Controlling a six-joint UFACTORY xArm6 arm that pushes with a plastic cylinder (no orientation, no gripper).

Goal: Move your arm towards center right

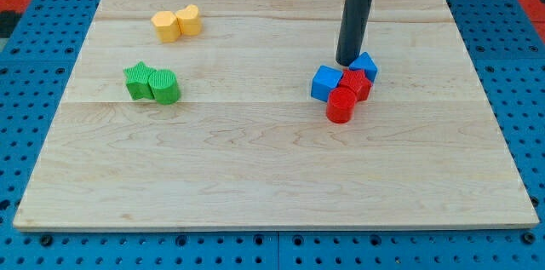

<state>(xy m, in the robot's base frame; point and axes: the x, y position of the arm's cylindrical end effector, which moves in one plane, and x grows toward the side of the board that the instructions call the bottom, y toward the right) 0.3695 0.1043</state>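
With no gripper to open or close, the arm's bare tip [347,63] sat just above the blue [325,83] and red blocks [341,106], so sliding toward the view's right should have skirted the blue block [364,66] there.

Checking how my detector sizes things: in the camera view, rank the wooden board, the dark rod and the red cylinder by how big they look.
1. wooden board, by far the largest.
2. dark rod, ending at my tip just above the blue and red cluster.
3. red cylinder, smallest.
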